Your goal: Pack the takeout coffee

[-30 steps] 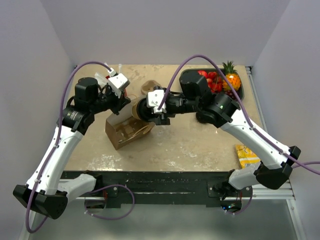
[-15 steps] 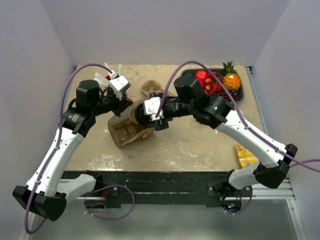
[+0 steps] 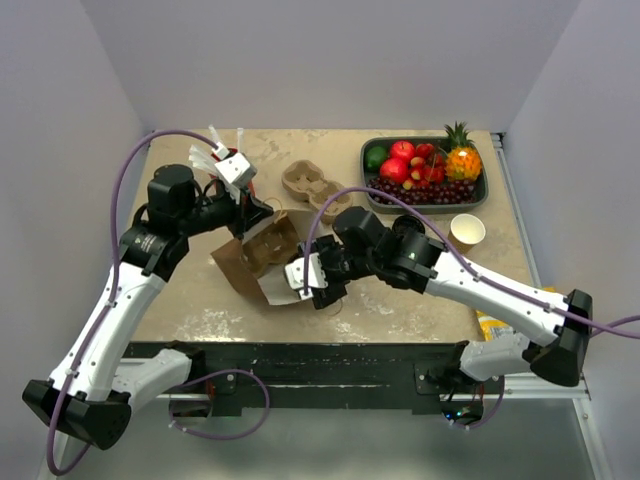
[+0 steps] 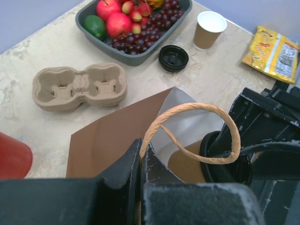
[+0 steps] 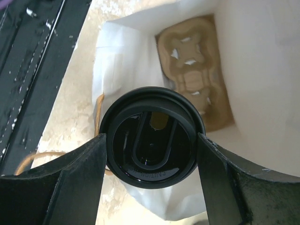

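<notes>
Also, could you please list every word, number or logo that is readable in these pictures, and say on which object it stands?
No text can be read with certainty.
yellow snack packet: has print, too small to read.
takeout coffee: raised letters near the lid's edge, too blurred to read.
paper bag, cup carrier, lidless cup: no text in view.

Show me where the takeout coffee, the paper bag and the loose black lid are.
takeout coffee [image 5: 152, 143], right wrist view, centre of its black lid.
paper bag [image 4: 108, 138], left wrist view, brown outer side panel.
loose black lid [image 4: 173, 57], left wrist view, middle of the disc.
</notes>
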Robot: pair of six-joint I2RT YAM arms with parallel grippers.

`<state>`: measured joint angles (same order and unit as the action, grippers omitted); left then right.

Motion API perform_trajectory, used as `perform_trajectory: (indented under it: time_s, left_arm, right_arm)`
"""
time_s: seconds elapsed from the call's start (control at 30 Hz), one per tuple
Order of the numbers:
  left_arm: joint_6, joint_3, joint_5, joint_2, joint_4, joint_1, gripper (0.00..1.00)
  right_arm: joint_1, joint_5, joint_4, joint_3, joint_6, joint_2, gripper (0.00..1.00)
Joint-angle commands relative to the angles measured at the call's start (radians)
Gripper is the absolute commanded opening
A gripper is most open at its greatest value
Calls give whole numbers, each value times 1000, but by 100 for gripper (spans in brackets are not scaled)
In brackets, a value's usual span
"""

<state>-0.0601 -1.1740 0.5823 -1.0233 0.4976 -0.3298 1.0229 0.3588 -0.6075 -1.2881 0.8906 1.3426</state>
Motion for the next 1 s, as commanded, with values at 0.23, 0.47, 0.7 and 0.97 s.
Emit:
perform_trajectory:
  time_s: [0.23, 0.47, 0.7, 0.97]
  left_arm:
    - [129, 100, 126, 52, -93, -5, 0]
    - [155, 140, 129, 69, -102, -3, 0]
    - [181, 132, 163, 43, -103, 6, 0]
    - [198, 122, 306, -4, -97, 23, 0]
  right_arm:
    - [75, -170, 180, -16, 113, 44, 0]
    - [77, -201, 204, -19, 145, 115, 0]
    - [78, -233, 291, -8, 231, 110, 0]
    - [51, -167, 241, -14, 430, 115, 0]
